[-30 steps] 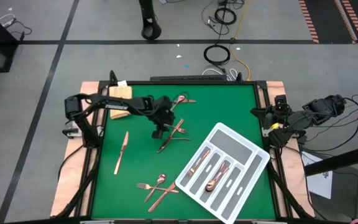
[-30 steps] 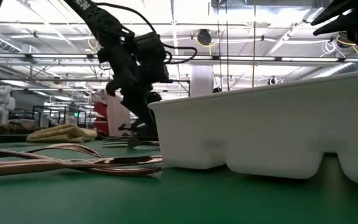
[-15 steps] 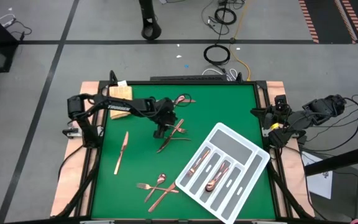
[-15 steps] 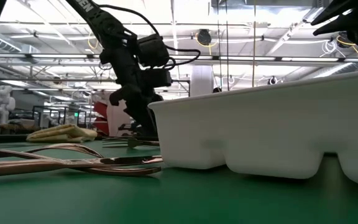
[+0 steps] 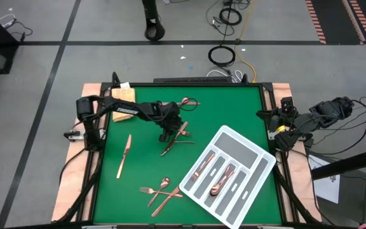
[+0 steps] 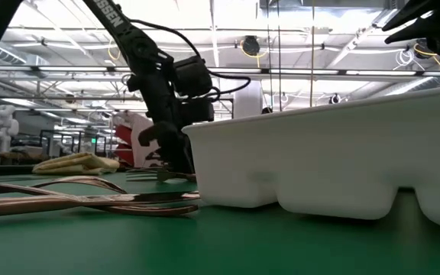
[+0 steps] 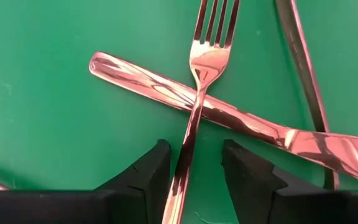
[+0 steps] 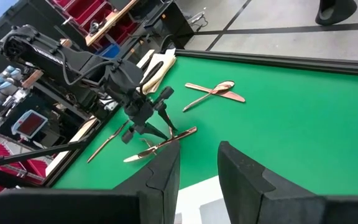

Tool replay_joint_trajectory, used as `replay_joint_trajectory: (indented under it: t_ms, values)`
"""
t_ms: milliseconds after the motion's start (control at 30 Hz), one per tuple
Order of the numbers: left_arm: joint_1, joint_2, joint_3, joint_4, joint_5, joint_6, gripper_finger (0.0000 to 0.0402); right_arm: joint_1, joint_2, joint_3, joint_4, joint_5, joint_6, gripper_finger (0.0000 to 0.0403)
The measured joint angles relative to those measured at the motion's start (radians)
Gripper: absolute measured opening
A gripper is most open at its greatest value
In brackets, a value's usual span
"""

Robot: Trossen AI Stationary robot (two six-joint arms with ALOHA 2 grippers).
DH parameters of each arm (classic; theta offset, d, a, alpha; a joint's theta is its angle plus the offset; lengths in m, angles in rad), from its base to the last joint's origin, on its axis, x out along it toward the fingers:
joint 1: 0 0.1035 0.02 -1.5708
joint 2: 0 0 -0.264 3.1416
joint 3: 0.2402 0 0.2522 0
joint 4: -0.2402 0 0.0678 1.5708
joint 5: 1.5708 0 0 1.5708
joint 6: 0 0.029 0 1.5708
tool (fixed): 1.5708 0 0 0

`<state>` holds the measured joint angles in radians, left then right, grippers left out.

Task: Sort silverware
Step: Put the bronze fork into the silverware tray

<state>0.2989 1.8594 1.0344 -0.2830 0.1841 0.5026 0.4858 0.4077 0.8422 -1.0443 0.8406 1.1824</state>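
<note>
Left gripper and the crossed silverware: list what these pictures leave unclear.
- Fork: in the left wrist view its handle end runs off the picture's edge between the open fingers of the left gripper.
- Knife under the fork: blade tip cut by the picture's edge.
- High view: the gripper covers the fork's handle; contact is unreadable.
- Low view: the tray wall hides the pieces inside it.

The left arm reached from its base toward mid-table, wrist bent down; the left gripper hung low over the mat, its two dark fingers parted with a clear gap between the tips; the right arm sat folded beyond the table's right edge; the right gripper waited there, fingers spread apart.
</note>
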Motion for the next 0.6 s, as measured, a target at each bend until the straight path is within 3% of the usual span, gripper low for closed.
replay_joint_trajectory:
  t_ms: [333, 600]
  values:
    - [0.001, 0.002, 0.001, 0.001, -0.046, -0.050, 0.0020, 0.000, 0.000, 0.000, 0.000, 0.000, 0.010, 0.0098]
    - [-0.003, 0.001, 0.016, -0.020, -0.069, -0.061, 0.0016, 0.000, 0.000, 0.000, 0.020, -0.003, 0.009, 0.0098]
